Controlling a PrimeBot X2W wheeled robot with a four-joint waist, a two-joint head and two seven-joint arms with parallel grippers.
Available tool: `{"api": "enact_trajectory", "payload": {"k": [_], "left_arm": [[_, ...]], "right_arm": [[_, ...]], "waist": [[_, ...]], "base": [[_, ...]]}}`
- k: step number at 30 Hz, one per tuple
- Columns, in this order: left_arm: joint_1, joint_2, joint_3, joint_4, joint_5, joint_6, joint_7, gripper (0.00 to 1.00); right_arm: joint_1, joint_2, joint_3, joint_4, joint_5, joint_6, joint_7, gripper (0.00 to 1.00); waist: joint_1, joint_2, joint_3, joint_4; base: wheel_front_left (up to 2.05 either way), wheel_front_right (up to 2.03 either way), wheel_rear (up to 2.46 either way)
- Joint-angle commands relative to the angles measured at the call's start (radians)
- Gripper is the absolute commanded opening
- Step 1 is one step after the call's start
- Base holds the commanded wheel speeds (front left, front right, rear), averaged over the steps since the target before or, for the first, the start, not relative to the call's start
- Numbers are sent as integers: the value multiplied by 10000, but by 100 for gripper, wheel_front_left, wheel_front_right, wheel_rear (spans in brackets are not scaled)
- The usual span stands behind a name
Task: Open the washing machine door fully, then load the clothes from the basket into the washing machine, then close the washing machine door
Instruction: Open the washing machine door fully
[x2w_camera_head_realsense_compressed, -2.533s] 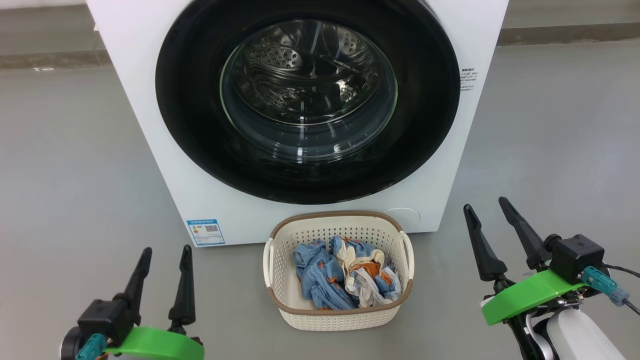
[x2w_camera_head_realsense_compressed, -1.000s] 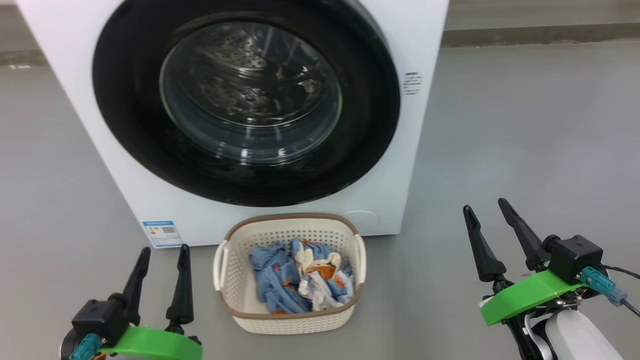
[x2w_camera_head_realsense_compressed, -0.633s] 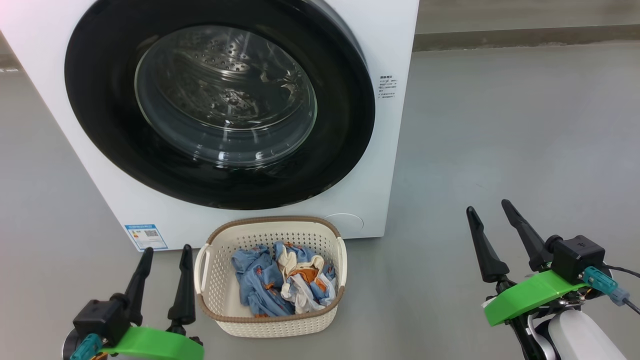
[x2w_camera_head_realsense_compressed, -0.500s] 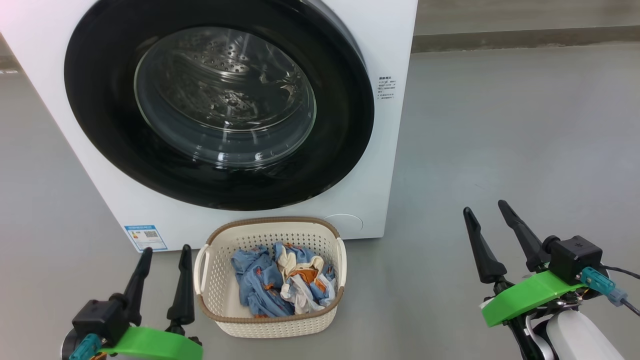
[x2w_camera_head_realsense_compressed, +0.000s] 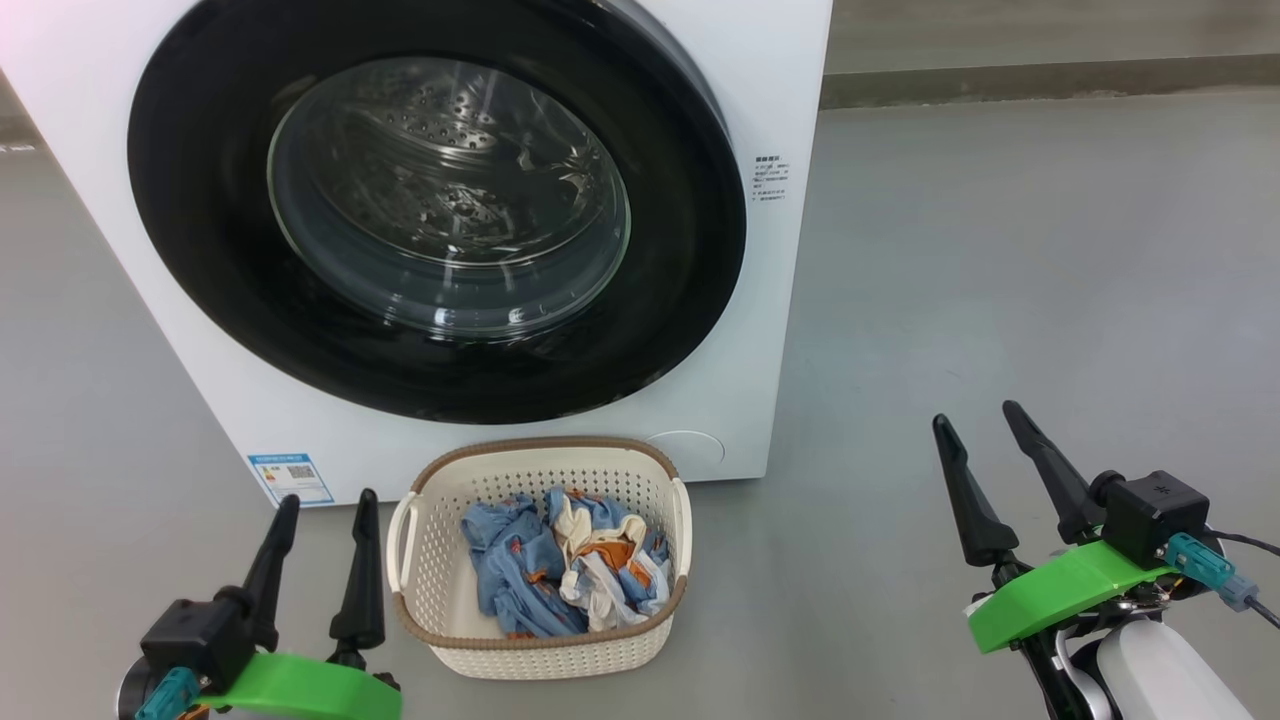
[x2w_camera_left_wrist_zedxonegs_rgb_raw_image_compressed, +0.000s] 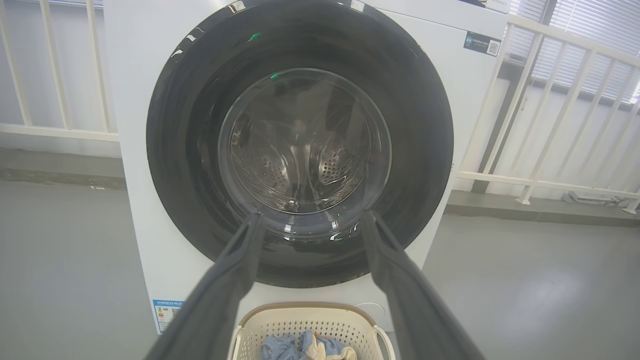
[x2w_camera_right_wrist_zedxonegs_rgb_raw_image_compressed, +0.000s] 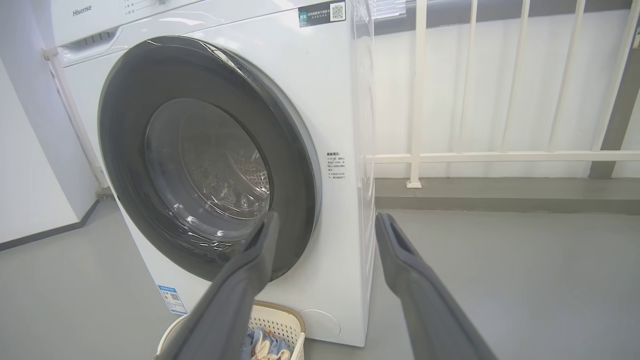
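- The head camera has swung right: the washing machine door (x2w_camera_head_realsense_compressed: 448, 195), shut on the washing machine (x2w_camera_head_realsense_compressed: 785, 90), now sits left of centre.
- The basket (x2w_camera_head_realsense_compressed: 540, 447) holding the clothes (x2w_camera_head_realsense_compressed: 560, 570) stands on the floor (x2w_camera_head_realsense_compressed: 1000, 250) just before it.
- Both empty: left tool (x2w_camera_head_realsense_compressed: 329, 498) and right tool (x2w_camera_head_realsense_compressed: 975, 413), fingers apart.

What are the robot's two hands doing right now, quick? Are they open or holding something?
Left gripper: open, holding nothing.
Right gripper: open, holding nothing.
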Motion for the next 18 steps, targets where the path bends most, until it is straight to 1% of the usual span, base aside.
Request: {"api": "enact_trajectory", "payload": {"k": [1,6,10,18], "left_arm": [[-406,171,297,-303,22,49,-66,100],[-370,160,335,-321,13,57,-66,100],[-397,145,362,-336,13,60,-66,100],[-409,103,475,-351,7,97,-66,100]], "right_arm": [[-416,-56,229,-220,73,56,-122,100],[-334,39,176,-258,-28,56,-122,100],[-444,-118,161,-140,157,56,-122,100],[-519,-216,27,27,301,56,-122,100]], "waist": [[0,0,-11,0],[0,0,-20,0],[0,0,17,21],[0,0,104,105]], "base": [[0,0,0],[0,0,0],[0,0,0],[0,0,0]]}}
